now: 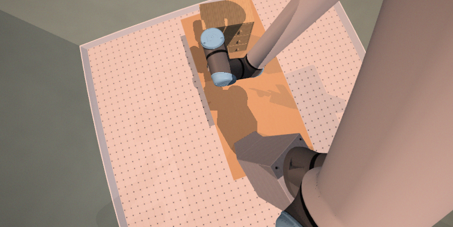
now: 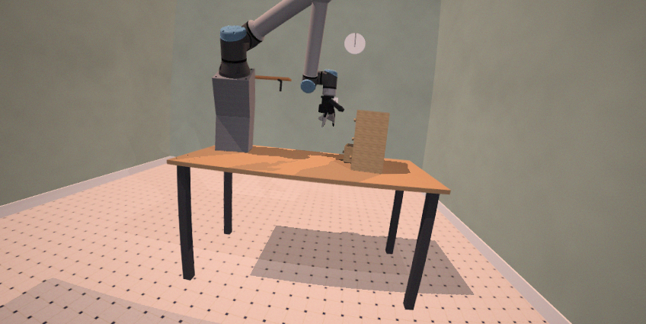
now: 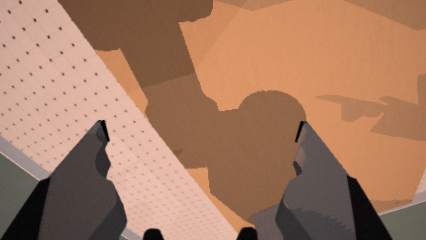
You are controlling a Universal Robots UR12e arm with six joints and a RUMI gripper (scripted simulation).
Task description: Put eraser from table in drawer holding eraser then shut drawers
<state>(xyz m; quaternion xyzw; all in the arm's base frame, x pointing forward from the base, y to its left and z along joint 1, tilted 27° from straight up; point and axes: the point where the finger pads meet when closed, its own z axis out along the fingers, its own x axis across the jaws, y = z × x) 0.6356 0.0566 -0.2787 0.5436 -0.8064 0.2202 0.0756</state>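
Note:
The wooden chest (image 2: 370, 141) stands upright near the far end of the table (image 2: 312, 166). It also shows in the overhead view (image 1: 238, 38), with three knobbed drawer fronts facing the arm. In the side view the lowest drawer (image 2: 348, 152) sticks out a little. My gripper (image 2: 327, 122) hangs open and empty high above the table, in front of the chest and to its left. In the wrist view the two fingers stand wide apart over bare, shadowed table top. I see no eraser in any view.
The arm's grey pedestal (image 2: 233, 110) stands at the table's other end. The wrist and forearm (image 1: 219, 59) hide part of the table in front of the chest. A table edge (image 3: 150, 150) with floor beyond it runs through the wrist view.

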